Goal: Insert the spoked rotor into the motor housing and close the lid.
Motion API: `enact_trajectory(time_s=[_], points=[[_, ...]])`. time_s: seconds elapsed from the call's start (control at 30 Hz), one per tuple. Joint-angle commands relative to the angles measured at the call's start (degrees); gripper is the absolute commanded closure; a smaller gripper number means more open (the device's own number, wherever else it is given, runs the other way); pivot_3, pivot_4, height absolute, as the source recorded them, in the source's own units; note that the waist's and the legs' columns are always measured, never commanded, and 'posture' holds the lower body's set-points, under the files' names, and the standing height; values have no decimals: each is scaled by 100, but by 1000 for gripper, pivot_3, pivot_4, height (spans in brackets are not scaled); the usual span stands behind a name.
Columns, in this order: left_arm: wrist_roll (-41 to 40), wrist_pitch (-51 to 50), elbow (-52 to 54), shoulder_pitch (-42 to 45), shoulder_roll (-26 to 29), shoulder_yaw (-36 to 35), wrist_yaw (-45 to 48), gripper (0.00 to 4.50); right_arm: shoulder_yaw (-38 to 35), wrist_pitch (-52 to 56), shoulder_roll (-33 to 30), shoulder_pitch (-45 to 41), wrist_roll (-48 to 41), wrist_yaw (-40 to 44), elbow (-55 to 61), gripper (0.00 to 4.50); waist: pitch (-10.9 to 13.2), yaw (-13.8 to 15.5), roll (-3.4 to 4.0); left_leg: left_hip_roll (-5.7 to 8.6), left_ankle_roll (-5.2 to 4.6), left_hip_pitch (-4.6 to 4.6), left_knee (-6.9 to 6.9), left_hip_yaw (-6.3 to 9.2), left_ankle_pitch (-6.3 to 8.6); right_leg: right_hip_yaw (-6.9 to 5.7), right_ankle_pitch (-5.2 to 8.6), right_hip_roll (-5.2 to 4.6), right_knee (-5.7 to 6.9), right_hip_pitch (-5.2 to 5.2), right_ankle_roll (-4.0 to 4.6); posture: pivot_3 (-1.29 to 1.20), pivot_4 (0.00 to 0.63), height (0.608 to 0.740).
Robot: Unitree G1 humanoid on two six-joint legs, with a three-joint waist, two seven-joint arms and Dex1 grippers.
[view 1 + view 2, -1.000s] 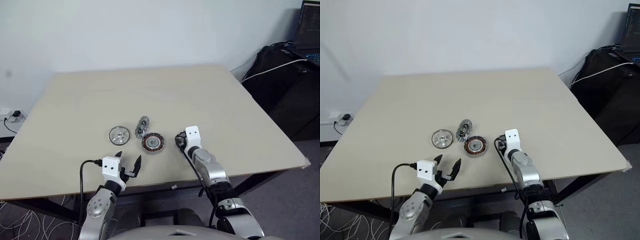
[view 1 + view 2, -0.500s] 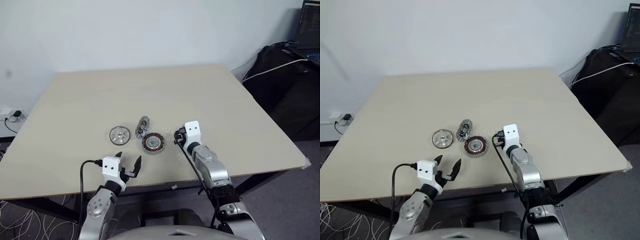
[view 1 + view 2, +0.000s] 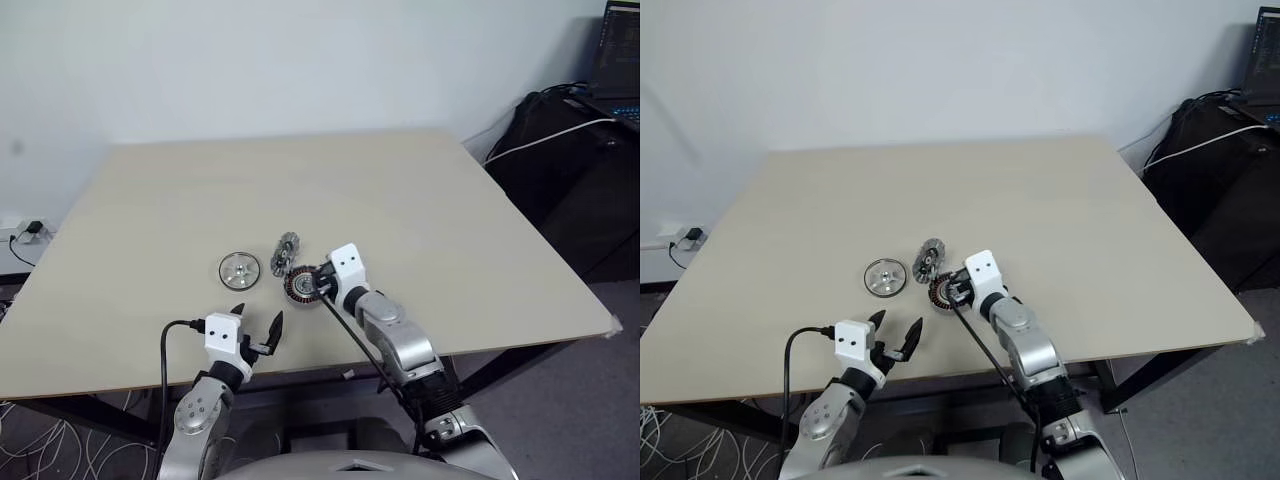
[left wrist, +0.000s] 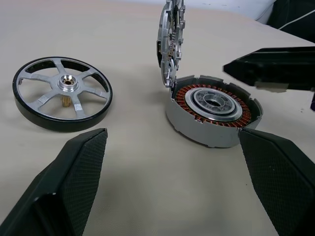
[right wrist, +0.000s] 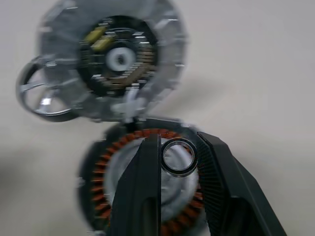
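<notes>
The motor housing (image 4: 214, 110), ringed with copper windings, lies on the table. Its lid (image 4: 171, 39) stands upright on edge at the housing's far rim, inner face toward the housing. The spoked rotor (image 4: 63, 93), silvery with a dark rim, lies flat to the left of them, also seen from the head as rotor (image 3: 239, 269). My right gripper (image 5: 179, 160) hangs just above the housing's centre (image 3: 303, 285), shut on a small metal ring (image 5: 179, 157). My left gripper (image 3: 255, 325) waits open near the table's front edge, short of the rotor and housing.
The beige table (image 3: 420, 200) stretches far back and to both sides of the parts. A dark bag with a white cable (image 3: 560, 130) sits off the table's right side. Cables lie on the floor at the left (image 3: 25, 235).
My right gripper has swung left and slightly up, from the bare table right of the housing to over the housing's centre. The left arm and the parts have not moved.
</notes>
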State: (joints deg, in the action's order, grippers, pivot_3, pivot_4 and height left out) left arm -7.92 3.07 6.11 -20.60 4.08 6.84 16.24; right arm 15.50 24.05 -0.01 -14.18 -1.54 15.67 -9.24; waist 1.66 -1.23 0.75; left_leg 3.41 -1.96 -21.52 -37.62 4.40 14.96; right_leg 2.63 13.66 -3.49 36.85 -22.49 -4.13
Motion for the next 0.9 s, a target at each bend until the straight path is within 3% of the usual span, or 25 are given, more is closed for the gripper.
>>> enact_trajectory(time_s=[0.03,0.9], points=[[-43,94,225,48,-35,-17,-27,0,83,-50,63,-116,44,70,38,3804,0,7,0,0,0,0,0,0,0,0,0,0,0,0,0,0,0,740],[-41,137,195,30,-63,-40,-22,0,77,-381,170,-461,139,77,-793,3804,0,-2,0,0,1,0,1,0,0,-1,0,0,0,-1,0,0,0,740]])
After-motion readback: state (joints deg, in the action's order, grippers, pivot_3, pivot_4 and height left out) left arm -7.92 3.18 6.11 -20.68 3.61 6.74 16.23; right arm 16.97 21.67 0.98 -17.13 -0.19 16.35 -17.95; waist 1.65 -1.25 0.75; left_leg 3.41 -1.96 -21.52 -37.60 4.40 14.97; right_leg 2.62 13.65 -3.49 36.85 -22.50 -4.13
